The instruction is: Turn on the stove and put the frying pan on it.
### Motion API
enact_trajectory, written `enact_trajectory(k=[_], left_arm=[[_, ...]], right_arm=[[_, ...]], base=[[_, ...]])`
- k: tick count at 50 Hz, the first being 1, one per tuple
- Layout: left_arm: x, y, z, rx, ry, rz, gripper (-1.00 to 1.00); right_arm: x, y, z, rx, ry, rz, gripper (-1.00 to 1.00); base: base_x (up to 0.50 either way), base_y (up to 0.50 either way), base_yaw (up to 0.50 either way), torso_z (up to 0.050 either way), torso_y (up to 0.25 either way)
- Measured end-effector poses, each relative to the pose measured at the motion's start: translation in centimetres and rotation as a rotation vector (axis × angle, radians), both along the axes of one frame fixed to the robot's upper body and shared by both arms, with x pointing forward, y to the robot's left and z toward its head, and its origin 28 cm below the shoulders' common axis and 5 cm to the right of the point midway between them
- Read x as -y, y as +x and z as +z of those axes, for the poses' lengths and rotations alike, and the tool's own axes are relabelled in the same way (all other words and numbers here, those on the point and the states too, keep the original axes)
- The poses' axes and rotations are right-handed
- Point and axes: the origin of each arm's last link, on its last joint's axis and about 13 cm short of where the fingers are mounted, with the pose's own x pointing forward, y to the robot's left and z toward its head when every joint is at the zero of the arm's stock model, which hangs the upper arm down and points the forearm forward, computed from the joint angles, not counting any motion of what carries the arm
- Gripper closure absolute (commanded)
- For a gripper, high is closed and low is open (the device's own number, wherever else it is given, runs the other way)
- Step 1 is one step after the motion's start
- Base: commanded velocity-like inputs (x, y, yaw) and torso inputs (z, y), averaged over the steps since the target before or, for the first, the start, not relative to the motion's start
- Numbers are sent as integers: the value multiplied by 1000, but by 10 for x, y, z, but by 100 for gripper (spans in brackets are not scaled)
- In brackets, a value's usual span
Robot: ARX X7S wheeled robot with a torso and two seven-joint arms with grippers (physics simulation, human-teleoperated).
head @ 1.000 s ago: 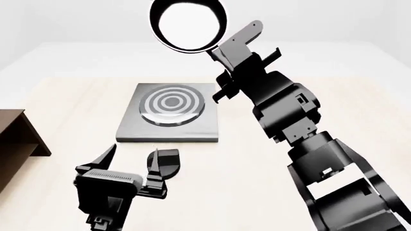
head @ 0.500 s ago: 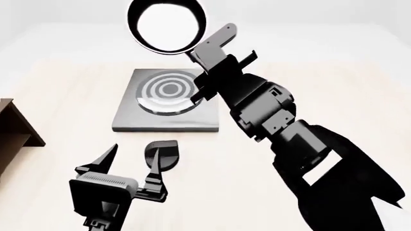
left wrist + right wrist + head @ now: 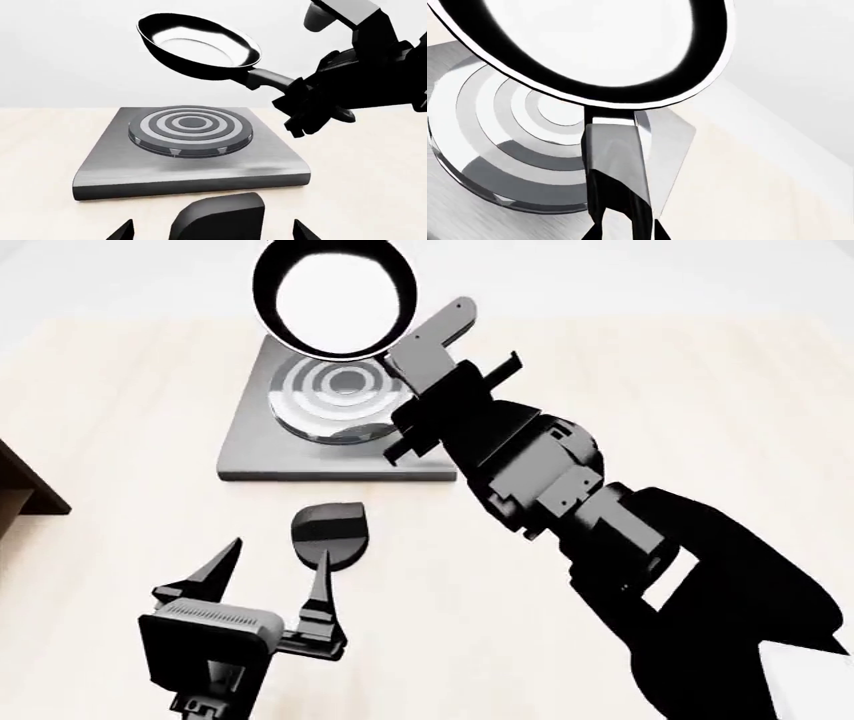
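Black pan: the frying pan (image 3: 328,297) is held in the air above the far part of the stove (image 3: 254,455), clear of the burner (image 3: 331,400); its pale glossy inside faces up and is tilted.
Pan handle: it runs from the bowl back into the right gripper (image 3: 424,358), which is clamped on it.
Stove position: the grey slab lies on the pale wooden tabletop (image 3: 667,410) towards the far edge, roughly midway between the left and right edges.
Knob: the black knob (image 3: 330,534) sits on the tabletop just on the near side of the stove, apart from the slab.
Left gripper: the left gripper (image 3: 267,585) is spread wide and holds nothing; its fingertips stand just on the near side of the knob. Contact with the knob cannot be told.
Head view only: shows both arms together, the knob and slab as separate items, and a brown shelf corner (image 3: 24,490) at the left edge of the tabletop.
Left wrist view only: shows from the side the air gap between the frying pan (image 3: 199,46) and the burner (image 3: 190,130), with the right gripper (image 3: 303,97) closed on the handle; the knob (image 3: 220,217) fills the foreground in front of the stove (image 3: 193,172).
Right wrist view only: shows the handle (image 3: 617,170) close up where it meets the frying pan (image 3: 594,45), with the burner (image 3: 514,145) rings beneath; the gripper's fingertips show at the bottom edge here.
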Motion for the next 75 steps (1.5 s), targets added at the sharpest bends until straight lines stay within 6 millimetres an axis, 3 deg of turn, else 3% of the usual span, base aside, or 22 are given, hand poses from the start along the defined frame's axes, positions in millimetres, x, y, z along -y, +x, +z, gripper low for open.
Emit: enact_trajectory(k=[24, 55, 71, 72, 75], left_arm=[[-2, 0, -1, -6, -20, 20, -100], [-5, 1, -2, -6, -33, 31, -100], [-6, 1, -2, -6, -35, 34, -100], [-6, 1, -2, -6, -35, 34, -100], [-6, 1, -2, -6, -36, 35, -100]], right_arm=[[-2, -3, -13, -26, -46, 2, 100], [-1, -12, -52, -90, -134, 16, 100], [-1, -12, -52, -72, -167, 20, 100], [-1, -12, -52, -72, -167, 19, -100], [-1, -11, -51, -57, -177, 16, -100]], base=[[0, 0, 0, 0, 1], [0, 0, 0, 0, 2], [0, 0, 0, 0, 1], [0, 0, 0, 0, 0], [0, 0, 0, 0, 0]])
